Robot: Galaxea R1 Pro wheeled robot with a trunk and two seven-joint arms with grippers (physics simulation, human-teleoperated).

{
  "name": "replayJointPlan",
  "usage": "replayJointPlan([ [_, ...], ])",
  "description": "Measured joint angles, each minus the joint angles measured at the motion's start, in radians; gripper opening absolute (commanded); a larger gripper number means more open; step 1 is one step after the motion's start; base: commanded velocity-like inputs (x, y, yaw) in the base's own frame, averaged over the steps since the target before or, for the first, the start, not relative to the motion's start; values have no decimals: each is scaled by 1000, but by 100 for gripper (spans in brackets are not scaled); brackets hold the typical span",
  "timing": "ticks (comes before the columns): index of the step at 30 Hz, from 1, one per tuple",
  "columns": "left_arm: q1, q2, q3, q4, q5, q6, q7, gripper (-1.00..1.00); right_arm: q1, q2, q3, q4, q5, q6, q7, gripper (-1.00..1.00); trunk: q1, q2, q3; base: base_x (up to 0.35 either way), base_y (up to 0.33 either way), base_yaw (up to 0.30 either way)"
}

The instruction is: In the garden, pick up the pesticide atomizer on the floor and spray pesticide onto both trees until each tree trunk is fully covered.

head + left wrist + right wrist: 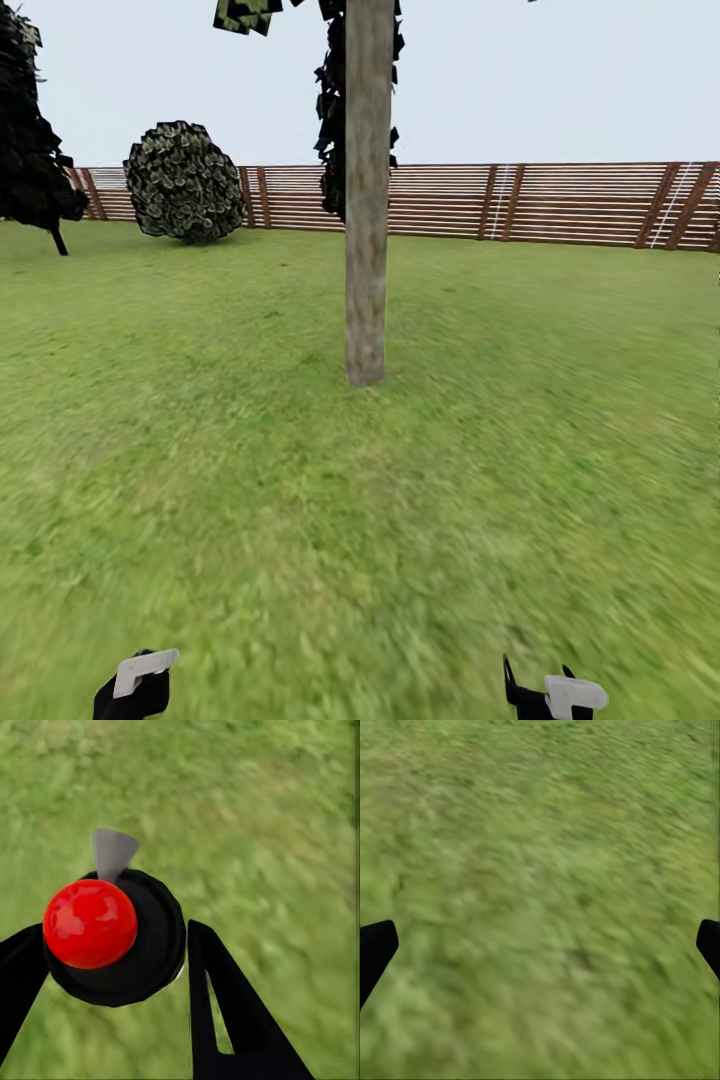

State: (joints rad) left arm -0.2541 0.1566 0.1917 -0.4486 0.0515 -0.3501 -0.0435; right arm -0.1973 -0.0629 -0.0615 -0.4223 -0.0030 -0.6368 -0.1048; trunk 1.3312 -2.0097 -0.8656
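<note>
One tree trunk (366,200), straight and mottled grey-tan, rises from the garden lawn (300,500) a few metres ahead of me, centred in the head view. My left gripper (112,945) is shut on the pesticide atomizer (105,934), seen end-on as a black round top with a red ball and a small grey nozzle, held over grass. In the head view the left gripper (140,682) sits low at the picture's bottom edge. My right gripper (540,945) is open with nothing between its fingers, also low at the bottom edge of the head view (558,692).
A brown slatted fence (560,205) closes the far side of the lawn. A round shrub (185,182) stands at the back left, a dark cypress (30,130) at the far left, and dark foliage (333,120) behind the trunk. Grass lies between me and the tree.
</note>
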Motion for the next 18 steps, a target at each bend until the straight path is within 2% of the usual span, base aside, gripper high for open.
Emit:
replayJointPlan([
  [18,0,0,0,0,0,0,0,-100,0,0,0,1,0,0,0,100,0,0,0,339,0,-3],
])
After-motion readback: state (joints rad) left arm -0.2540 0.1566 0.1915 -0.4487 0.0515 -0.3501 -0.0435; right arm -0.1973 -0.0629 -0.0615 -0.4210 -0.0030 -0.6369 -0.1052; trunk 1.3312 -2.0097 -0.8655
